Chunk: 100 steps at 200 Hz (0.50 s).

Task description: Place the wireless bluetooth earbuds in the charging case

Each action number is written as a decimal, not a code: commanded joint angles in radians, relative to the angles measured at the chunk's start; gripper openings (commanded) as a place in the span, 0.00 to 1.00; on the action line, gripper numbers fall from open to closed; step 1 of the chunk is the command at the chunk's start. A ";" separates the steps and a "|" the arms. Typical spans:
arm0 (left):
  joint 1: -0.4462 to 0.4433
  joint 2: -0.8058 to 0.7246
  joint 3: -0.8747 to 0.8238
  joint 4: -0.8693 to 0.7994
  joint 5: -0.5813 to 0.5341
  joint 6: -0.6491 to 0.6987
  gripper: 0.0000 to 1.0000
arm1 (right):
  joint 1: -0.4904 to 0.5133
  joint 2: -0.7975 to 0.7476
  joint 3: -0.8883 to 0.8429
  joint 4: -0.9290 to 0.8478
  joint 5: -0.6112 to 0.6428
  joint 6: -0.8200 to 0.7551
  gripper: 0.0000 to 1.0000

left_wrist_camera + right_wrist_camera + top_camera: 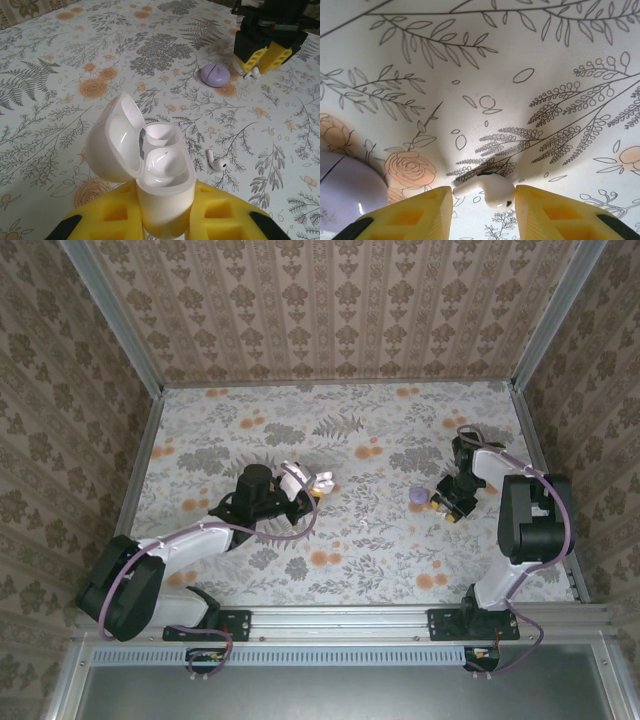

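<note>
My left gripper is closed tight on the lower body of the case and holds it upright over the table. The lid is hinged back to the left and both wells look bare. My right gripper is down at the tablecloth with its jaws partly apart, and one earbud lies on the cloth in the gap. It seems to touch both pads, but I cannot tell whether I am pinching it or only bracketing it. The other earbud lies loose on the table just to the right of the case, well apart from the first. I count two earbuds, both outside the case, one case and one flat purple disc, which sits just beside my right gripper. I judge the earbuds to be very light, hard, glossy and rounded. They are likely to squirt out of a pinch on the bulb, so I would take each by its straighter stem with a gentle squeeze. The case looks just as slick, and its lid may swing if jolted. A low grip on the body leaves the wells clear.
</note>
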 commanded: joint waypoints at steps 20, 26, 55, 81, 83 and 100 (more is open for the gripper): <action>0.006 -0.001 0.012 0.028 0.020 -0.023 0.17 | 0.014 0.013 0.049 -0.119 0.007 -0.046 0.41; 0.006 -0.002 0.012 0.029 0.021 -0.023 0.17 | 0.017 0.014 0.056 -0.128 0.021 -0.050 0.41; 0.006 -0.005 0.011 0.027 0.017 -0.023 0.17 | 0.020 -0.019 0.085 -0.114 0.046 -0.046 0.40; 0.006 -0.008 0.010 0.025 0.013 -0.021 0.17 | 0.023 -0.037 0.114 -0.066 0.035 -0.044 0.37; 0.006 -0.008 0.010 0.025 0.013 -0.020 0.17 | 0.024 -0.035 0.116 -0.063 0.033 -0.044 0.37; 0.006 -0.008 0.010 0.023 0.011 -0.019 0.17 | 0.027 -0.006 0.135 -0.053 0.022 -0.045 0.36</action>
